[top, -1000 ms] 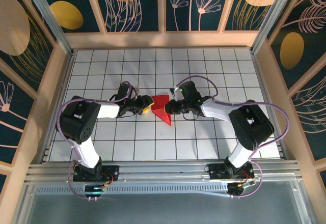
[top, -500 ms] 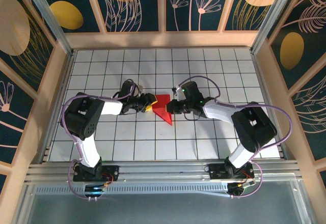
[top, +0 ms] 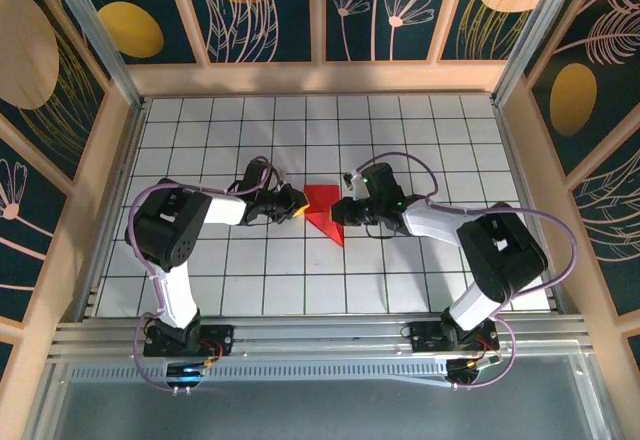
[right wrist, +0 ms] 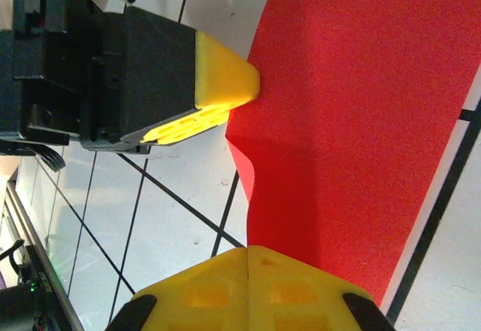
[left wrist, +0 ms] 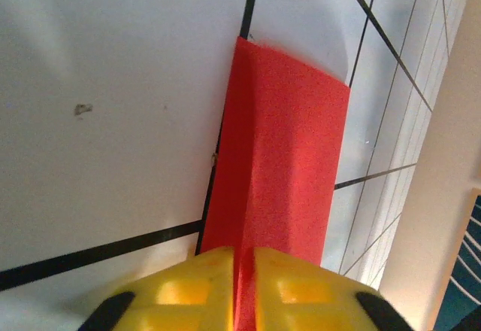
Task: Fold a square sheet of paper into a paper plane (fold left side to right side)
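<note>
The red sheet of paper (top: 322, 206) lies mid-table, folded to a shape with a sharp tip pointing toward the near edge. My left gripper (top: 298, 208) is at its left edge. In the left wrist view the yellow fingers (left wrist: 188, 278) are shut on a raised ridge of the paper (left wrist: 289, 143), which stands up between them. My right gripper (top: 344, 210) is at the paper's right side. In the right wrist view its jaws (right wrist: 248, 250) are shut tight with nothing between them, tips down at the edge of the paper (right wrist: 361, 120). The left gripper's yellow finger (right wrist: 225, 79) touches the opposite edge.
White tiles with black grid lines (top: 250, 280) cover the table. Wooden frame walls (top: 110, 180) enclose it on the left, right and back. Both arms reach inward toward the centre, their purple cables (top: 400, 160) looping above them.
The left gripper has slid right to the paper's edge and closed on a raised fold. The right gripper has edged a little right and stays shut.
</note>
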Robot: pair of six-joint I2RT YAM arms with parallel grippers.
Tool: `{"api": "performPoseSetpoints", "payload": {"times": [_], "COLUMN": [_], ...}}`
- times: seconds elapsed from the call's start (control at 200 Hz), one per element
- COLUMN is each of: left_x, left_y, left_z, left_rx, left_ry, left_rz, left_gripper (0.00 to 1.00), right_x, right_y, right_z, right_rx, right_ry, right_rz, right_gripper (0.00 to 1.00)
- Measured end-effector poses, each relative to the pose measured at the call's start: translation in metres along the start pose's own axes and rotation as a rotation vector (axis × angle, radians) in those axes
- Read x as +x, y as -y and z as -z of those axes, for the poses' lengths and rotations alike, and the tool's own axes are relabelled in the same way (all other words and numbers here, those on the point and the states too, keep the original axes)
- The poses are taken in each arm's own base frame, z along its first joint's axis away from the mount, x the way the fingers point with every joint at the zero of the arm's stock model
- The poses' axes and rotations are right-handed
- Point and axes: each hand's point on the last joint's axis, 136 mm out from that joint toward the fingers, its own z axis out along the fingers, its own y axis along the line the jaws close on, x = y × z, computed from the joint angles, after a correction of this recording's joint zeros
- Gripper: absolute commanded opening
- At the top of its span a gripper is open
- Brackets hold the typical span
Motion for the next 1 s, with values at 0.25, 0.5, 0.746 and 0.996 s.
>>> {"api": "performPoseSetpoints", "payload": {"times": [0.25,0.5,0.746,0.996], "left_x": [-0.001,0.001,-0.003,-0.001], "left_y": [-0.004,0.012,0.034,0.038], "left_z": [0.0,0.006,0.02,0.021], "left_rx": [-0.024,-0.025,0.004,0.005], "left_ry": [0.013,0.052,0.111,0.12], "left_rz": [0.006,-0.006,0.006,0.019], "left_gripper": [0.0,0.0,0.0,0.0], "right_x": [-0.007,-0.027,-0.013,0.055], "right_y": [0.015,0.018,-0.038,-0.03], "right_z": [0.016,0.054,0.054,0.001], "right_rx": [0.104,0.311,0.432,0.627], "right_ry": [0.036,0.081,0.053,-0.114], "right_rz": [-0.01,0.019,0.125,0.179], "right_gripper": [0.45,0.48,0.46,0.47]}}
